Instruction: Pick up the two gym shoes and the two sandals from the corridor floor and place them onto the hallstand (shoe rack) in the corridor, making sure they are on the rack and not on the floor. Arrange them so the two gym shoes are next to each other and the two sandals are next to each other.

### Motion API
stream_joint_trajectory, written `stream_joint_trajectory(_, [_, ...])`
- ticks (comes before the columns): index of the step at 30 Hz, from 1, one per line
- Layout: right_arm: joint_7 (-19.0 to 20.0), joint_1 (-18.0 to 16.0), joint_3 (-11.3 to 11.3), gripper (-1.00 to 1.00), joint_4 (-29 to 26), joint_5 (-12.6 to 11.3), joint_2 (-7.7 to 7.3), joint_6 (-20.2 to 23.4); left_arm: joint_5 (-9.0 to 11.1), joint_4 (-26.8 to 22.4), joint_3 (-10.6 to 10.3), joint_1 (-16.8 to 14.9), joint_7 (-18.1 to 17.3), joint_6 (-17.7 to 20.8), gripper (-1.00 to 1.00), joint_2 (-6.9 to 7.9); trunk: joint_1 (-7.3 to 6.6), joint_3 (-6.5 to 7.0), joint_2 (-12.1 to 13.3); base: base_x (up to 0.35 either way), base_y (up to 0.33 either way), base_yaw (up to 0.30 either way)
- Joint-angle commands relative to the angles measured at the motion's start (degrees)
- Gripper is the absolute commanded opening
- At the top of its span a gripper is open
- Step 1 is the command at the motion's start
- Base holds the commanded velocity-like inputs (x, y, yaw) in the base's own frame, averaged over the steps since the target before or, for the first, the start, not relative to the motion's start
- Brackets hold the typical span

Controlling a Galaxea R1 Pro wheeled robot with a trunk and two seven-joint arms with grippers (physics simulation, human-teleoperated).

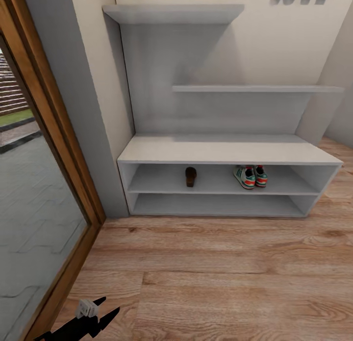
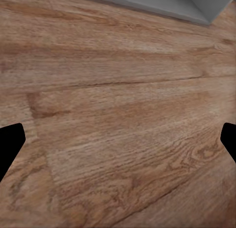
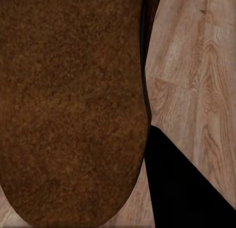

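Brown suede-like sole surface crowds the right wrist view: a sandal (image 3: 73,105) sits hard against the right hand (image 3: 147,139), one dark finger (image 3: 182,188) pressing its edge. Judged a pinch on the sandal, carried for the rack; the other finger is hidden behind the sole.

Left hand (image 2: 118,144): fingers (image 2: 10,144) spread wide at the edges of its wrist view, nothing between them, hanging over bare corridor floor (image 2: 118,90). In the head view it pokes in low at the near left (image 1: 93,316). Likely idle while the right does the carrying.

Floor (image 1: 220,272): light brown wood-grain planks with knots, no shoes visible on it ahead of the robot.

Farther off, hallstand (image 1: 230,150), pale grey, against the wall. Upper tier holds the second sandal (image 1: 190,177), left of centre, looking propped on edge or end-on. Two gym shoes (image 1: 250,176) side by side to its right, touching or nearly so. Room beside the racked sandal suits its mate. Lower tier and the bench's tabletop bare.

Stepped shelves above. Wood-framed glass door at left. Teal lettering on the wall, cut off.
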Motion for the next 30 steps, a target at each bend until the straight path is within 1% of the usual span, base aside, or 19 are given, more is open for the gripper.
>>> stream_joint_trajectory(1, [0.0, 0.0, 0.0, -1.00, 0.0, -0.7, -0.01, -0.2, -0.1, 0.0, 0.2, 0.0, -0.2, -0.2, 1.00, -0.02, -0.01, -0.05, 0.0, 0.002, 0.015, 0.000])
stream_joint_trajectory(13, [0.0, 0.0, 0.1, -1.00, 0.0, -0.7, -0.01, -0.2, 0.0, 0.0, 0.1, 0.0, -0.6, -0.3, 1.00, -0.02, -0.01, -0.05, 0.0, 0.000, 0.003, 0.000])
stream_joint_trajectory(14, [0.0, 0.0, 0.1, -1.00, -0.1, -0.8, -0.01, -0.2, 0.3, -0.6, -0.1, 0.0, -1.3, -0.3, 1.00, -0.06, -0.01, -0.05, 0.0, 0.000, 0.000, 0.000])
stream_joint_trajectory(16, [0.0, 0.0, 0.1, -1.00, -0.1, -0.8, -0.01, -0.1, 0.0, -0.8, -0.5, -0.1, -2.2, -0.2, 1.00, -0.29, -0.01, -0.05, 0.0, 0.000, 0.000, 0.000])
stream_joint_trajectory(17, [0.1, 0.0, 0.1, -1.00, 0.3, -0.8, 0.11, -0.1, -0.1, -1.1, -0.8, -0.6, -4.7, -0.2, 1.00, -0.69, -0.01, -0.05, 0.0, 0.000, 0.000, 0.000])
stream_joint_trajectory(18, [0.1, 0.0, 0.1, -1.00, 0.3, -0.8, 0.19, -0.1, -0.1, -1.2, -0.9, -0.6, -5.3, -0.1, 1.00, -0.75, -0.01, -0.05, 0.0, 0.000, 0.000, 0.000])
stream_joint_trajectory(19, [0.1, 0.0, 0.3, -1.00, 0.5, -0.7, 0.85, -0.1, 0.0, -1.3, -1.0, -0.9, -7.3, 0.1, 1.00, -0.87, -0.01, -0.05, 0.0, 0.000, 0.000, 0.000])
stream_joint_trajectory(20, [0.2, 0.0, 0.8, -1.00, 0.6, -0.7, 1.84, 0.0, 0.1, -1.3, -1.0, -0.9, -8.8, 0.3, 1.00, -0.92, -0.01, -0.05, 0.0, 0.000, 0.000, 0.000])
stream_joint_trajectory(21, [0.2, 0.0, 1.2, -1.00, 0.6, -0.7, 2.38, 0.0, 0.1, -1.3, -1.0, -1.0, -9.6, 0.4, 1.00, -0.91, -0.01, -0.05, 0.0, 0.000, 0.000, 0.000])
stream_joint_trajectory(22, [0.2, 0.0, 2.7, -1.00, 0.6, -0.6, 3.65, 0.0, 0.2, -1.3, -1.0, -1.0, -11.2, 0.5, 1.00, -0.90, -0.01, -0.05, 0.0, 0.000, 0.000, 0.000])
stream_joint_trajectory(23, [0.2, 0.0, 3.8, -1.00, 0.6, -0.4, 4.34, 0.0, 0.2, -1.3, -0.9, -1.0, -12.0, 0.6, 1.00, -0.88, -0.01, -0.05, 0.0, 0.000, 0.000, 0.000])
stream_joint_trajectory(24, [0.2, 0.0, 6.8, -1.00, 0.6, 0.1, 5.71, -0.1, 0.3, -1.3, -0.8, -1.1, -13.6, 0.7, 1.00, -0.76, -0.01, -0.05, 0.0, 0.000, 0.000, 0.000])
stream_joint_trajectory(25, [0.2, 0.0, 8.6, -1.00, 0.6, 0.3, 6.41, -0.1, 0.3, -1.3, -0.7, -1.0, -14.3, 0.7, 1.00, -0.63, -0.01, -0.05, 0.0, 0.000, 0.000, 0.000])
stream_joint_trajectory(27, [0.0, 0.0, 17.4, -1.00, 0.6, 1.5, 9.07, -0.1, 0.8, -1.3, -0.4, -1.0, -16.8, 0.8, 1.00, -0.20, -0.01, -0.05, 0.0, 0.000, 0.000, 0.000])
stream_joint_trajectory(28, [0.0, 0.0, 19.8, -1.00, 0.5, 1.7, 9.70, -0.1, 1.0, -1.3, -0.3, -1.0, -17.3, 0.8, 1.00, -0.13, -0.01, -0.05, 0.0, 0.000, 0.000, 0.000])
stream_joint_trajectory(29, [0.0, 0.0, 24.6, -1.00, 0.4, 2.0, 10.94, -0.1, 1.6, -1.3, 0.0, -0.9, -18.1, 0.8, 1.00, 0.00, -0.01, -0.05, 0.0, 0.000, 0.000, 0.000])
stream_joint_trajectory(30, [-0.1, 0.0, 27.0, -1.00, 0.3, 2.1, 11.55, -0.1, 1.9, -1.3, 0.2, -0.9, -18.5, 0.8, 1.00, 0.05, -0.01, -0.05, 0.0, 0.000, 0.000, 0.000])
